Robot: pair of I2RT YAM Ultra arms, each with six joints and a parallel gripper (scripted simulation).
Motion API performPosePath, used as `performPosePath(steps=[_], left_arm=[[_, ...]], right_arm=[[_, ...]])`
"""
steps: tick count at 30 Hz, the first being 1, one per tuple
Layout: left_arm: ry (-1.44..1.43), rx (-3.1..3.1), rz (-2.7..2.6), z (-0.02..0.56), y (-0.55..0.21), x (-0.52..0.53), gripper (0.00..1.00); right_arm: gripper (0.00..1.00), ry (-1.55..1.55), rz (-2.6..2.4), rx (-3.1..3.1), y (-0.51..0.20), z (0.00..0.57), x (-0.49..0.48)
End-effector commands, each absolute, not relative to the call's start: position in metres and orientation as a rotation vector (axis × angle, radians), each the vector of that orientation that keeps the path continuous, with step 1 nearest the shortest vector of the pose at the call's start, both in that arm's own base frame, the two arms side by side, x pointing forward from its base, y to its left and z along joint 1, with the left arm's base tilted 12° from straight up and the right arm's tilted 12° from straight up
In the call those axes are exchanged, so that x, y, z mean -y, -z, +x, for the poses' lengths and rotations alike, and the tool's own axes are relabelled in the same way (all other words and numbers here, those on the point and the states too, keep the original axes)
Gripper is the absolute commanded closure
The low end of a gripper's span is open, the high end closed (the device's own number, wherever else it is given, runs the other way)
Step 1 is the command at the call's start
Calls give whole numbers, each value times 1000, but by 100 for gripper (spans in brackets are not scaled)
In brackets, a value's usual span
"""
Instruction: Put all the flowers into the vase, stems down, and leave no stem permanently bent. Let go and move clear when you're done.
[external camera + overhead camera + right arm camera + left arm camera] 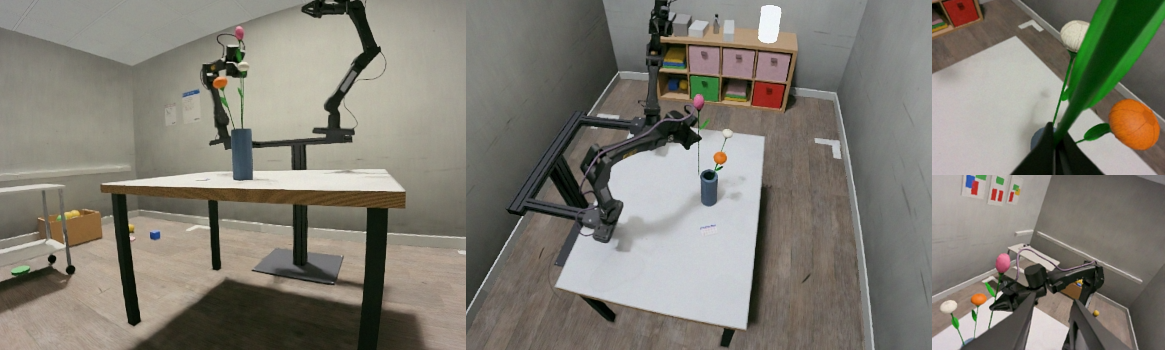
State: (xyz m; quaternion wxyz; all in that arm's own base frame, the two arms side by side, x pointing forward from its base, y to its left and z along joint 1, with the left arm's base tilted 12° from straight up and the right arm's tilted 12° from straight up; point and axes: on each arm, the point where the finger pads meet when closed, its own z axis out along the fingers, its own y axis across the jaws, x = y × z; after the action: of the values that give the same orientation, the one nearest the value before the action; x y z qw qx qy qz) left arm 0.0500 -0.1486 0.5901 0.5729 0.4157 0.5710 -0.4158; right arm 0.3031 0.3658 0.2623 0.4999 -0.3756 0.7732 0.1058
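Pink flower (698,102) (239,33) (1003,263) upright, its green stem grasped between the right jaws (699,139), blue vase (709,189) (242,155) (1037,138) near.

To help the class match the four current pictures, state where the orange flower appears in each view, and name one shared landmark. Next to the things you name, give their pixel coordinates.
Top: the orange flower (720,158) (220,82) (979,299) (1134,124) is right of centre, above the vase.
Exterior: upper middle, slightly left of centre.
Left wrist: left side, below mid-height.
Right wrist: far right, below mid-height.
Shared landmark: the white tabletop (666,270) (310,181) (1049,329) (983,98).
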Motion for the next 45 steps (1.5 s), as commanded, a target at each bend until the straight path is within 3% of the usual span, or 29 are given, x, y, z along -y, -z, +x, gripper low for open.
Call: performPosePath(steps=[1,9,24,34,45], left_arm=[[978,-1351,981,50,-591,154,70],[978,-1351,981,50,-591,154,70],[978,-1351,981,50,-591,154,70],[978,-1351,981,50,-591,154,70],[978,-1351,981,50,-591,154,70]], right_arm=[[100,-296,-881,-1815,-292,311,-375],[100,-323,-875,-1795,-304,302,-378],[100,-267,-829,-1834,-297,348,-383],[100,-307,-811,-1782,-321,337,-387],[100,-290,-822,-1808,-304,334,-383]])
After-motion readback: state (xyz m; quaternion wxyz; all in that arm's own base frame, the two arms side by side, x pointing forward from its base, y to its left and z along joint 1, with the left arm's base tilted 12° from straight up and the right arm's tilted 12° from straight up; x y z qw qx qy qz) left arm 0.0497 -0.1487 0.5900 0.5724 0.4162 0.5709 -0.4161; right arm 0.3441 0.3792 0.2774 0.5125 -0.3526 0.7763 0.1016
